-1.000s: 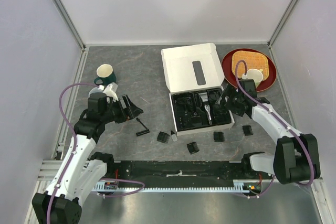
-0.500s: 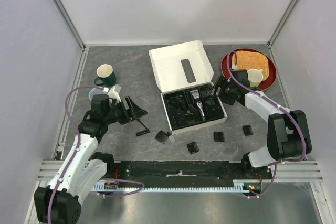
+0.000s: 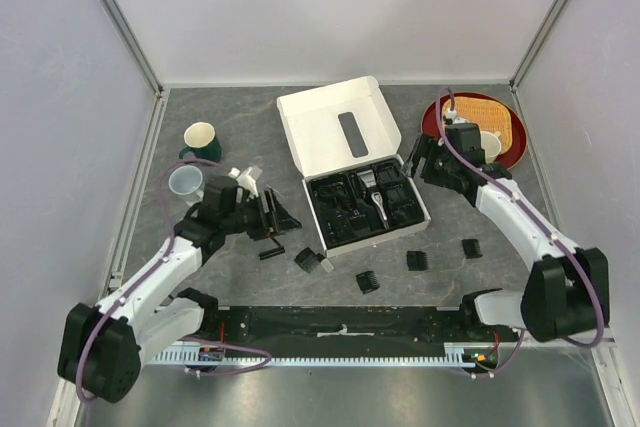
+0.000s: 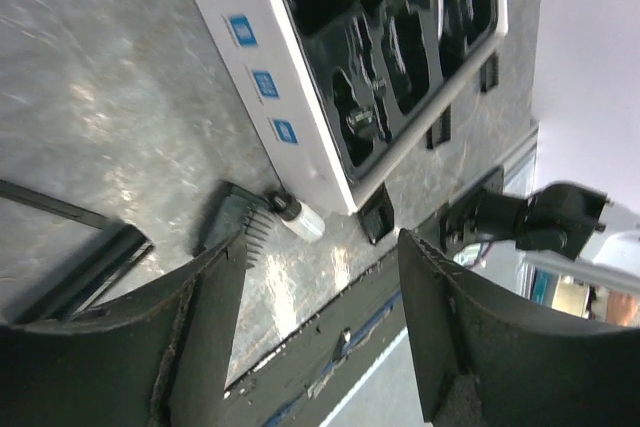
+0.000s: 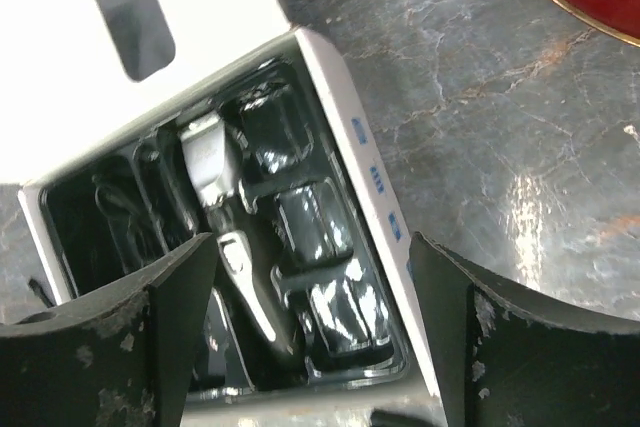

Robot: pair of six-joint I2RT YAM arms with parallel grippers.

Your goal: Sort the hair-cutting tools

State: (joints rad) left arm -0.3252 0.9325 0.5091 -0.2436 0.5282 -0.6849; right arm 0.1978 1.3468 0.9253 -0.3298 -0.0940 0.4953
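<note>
- My right gripper point(image 5: 310, 247) hangs with its jaws wide apart and holds nothing. It sits over the right wall of the white box point(image 3: 335, 137). The slim clipper point(image 5: 228, 237) lies in the black tray point(image 5: 75, 217), below it and to its left.
- Over the last second the box has slid and turned away from that gripper, carrying tray and clipper with it.
- My left gripper point(image 4: 320, 287) has come in toward the box, fingers point(image 4: 200, 337) spread and empty. One comb guard point(image 4: 238, 219) sits straight ahead, just beside the box's corner, and a thin brush point(image 3: 270, 247) lies close by the gripper.
- I judge little is sorted yet: three more loose guards point(image 3: 368, 282) lie beyond, apart from both grippers.
- The table point(image 3: 250, 122) is dark and marbled, and plain white walls point(image 3: 350, 7) close it in.
</note>
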